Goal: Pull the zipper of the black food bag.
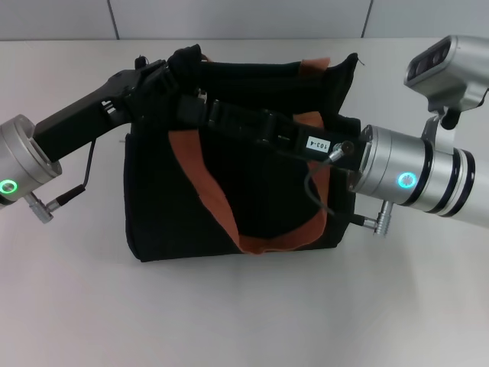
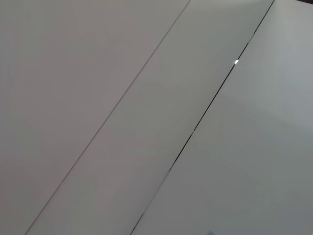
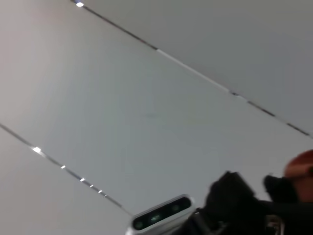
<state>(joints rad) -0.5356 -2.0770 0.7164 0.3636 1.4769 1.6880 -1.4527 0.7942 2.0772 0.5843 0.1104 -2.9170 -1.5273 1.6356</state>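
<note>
The black food bag (image 1: 229,191) stands upright in the middle of the table in the head view, with rust-brown handles (image 1: 206,191) hanging over its front. My left gripper (image 1: 166,70) reaches in from the left and sits at the bag's top left corner. My right gripper (image 1: 195,107) reaches in from the right, stretched along the bag's top edge, its tip close to the left gripper. The zipper pull tab is hidden behind the grippers. The right wrist view shows a bit of rust-brown handle (image 3: 301,165) and the left arm's black gripper (image 3: 230,193).
The bag stands on a pale table (image 1: 229,313), with a grey panelled wall (image 1: 229,19) behind it. The left wrist view shows only pale wall panels (image 2: 122,122). The left arm's wrist camera (image 3: 161,215) shows in the right wrist view.
</note>
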